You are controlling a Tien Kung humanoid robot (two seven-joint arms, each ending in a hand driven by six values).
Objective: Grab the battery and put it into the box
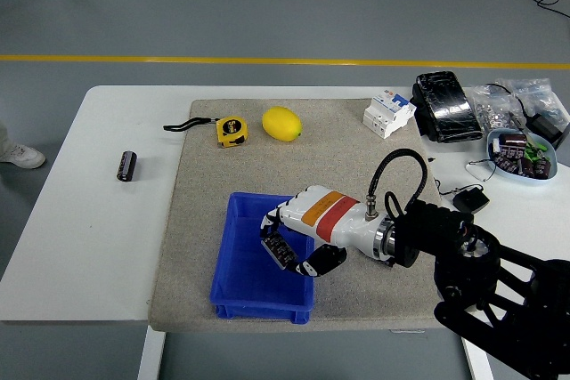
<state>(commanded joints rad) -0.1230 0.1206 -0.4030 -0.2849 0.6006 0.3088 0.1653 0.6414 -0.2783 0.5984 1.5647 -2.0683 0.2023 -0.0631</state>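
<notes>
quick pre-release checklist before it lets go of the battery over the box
1. Battery held: ok, the right robot hand is curled around the battery.
2. Robot hand over the blue box: ok, the fingers and battery sit above its right half.
3. Box interior free: cannot tell fully, the hand hides part of the floor; the visible part is bare.
4. Box position: ok, it sits flat on the grey mat.
5. Nearby clutter: ok, the lemon and tape measure lie well beyond the box.
6. Left robot hand: cannot tell, it is out of view.
</notes>
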